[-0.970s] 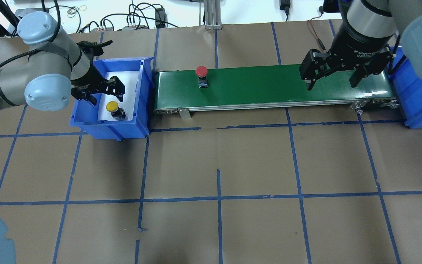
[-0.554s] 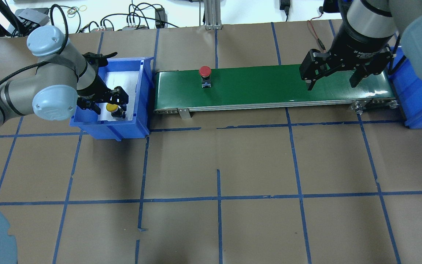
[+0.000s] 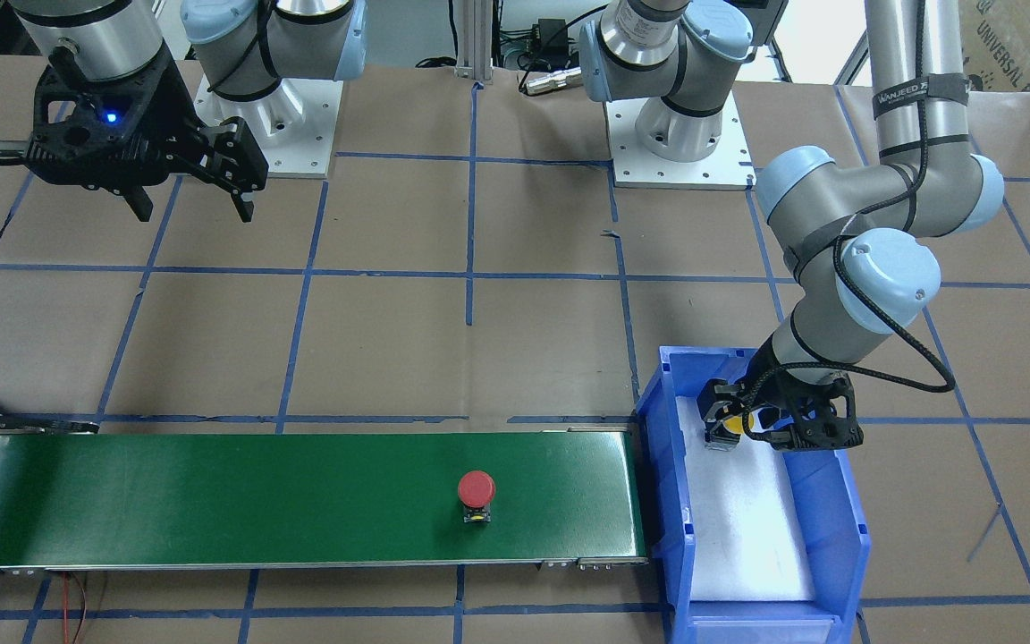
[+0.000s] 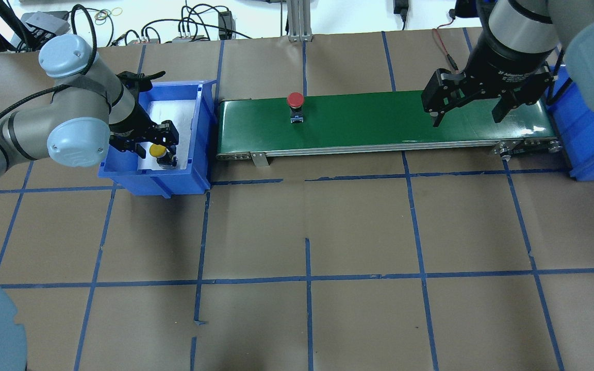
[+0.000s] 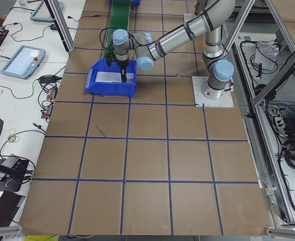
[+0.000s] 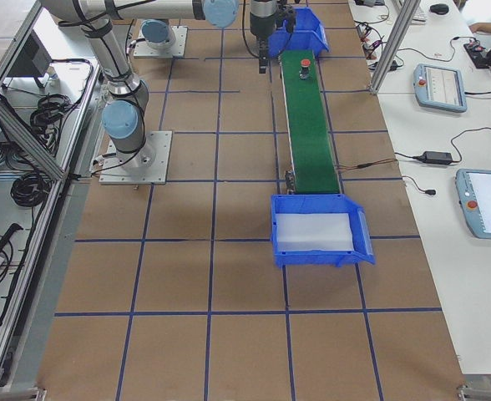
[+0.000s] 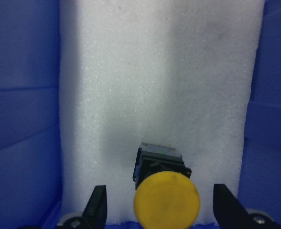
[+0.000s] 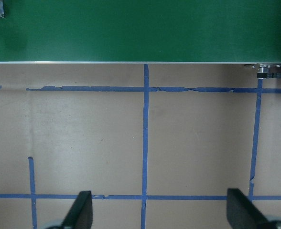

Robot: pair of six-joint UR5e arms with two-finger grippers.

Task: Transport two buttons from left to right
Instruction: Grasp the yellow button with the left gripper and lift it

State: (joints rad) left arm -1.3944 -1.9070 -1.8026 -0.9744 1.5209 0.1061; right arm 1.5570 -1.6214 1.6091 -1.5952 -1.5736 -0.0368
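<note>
The yellow button stands on white foam in the left blue bin. My left gripper is open and lowered into that bin. In the left wrist view the yellow cap sits between its two fingers with gaps on both sides. The red button stands upright on the green conveyor belt, toward its left end. My right gripper is open and empty, held above the paper in front of the belt. The right wrist view shows its fingers over brown paper.
A second blue bin with white foam stands at the belt's right end. Brown paper with blue tape lines covers the table. Cables lie along the table's far edge.
My left gripper has moved down into the bin and now straddles the yellow button. The red button has travelled a little rightward on the belt. The right arm has not moved.
</note>
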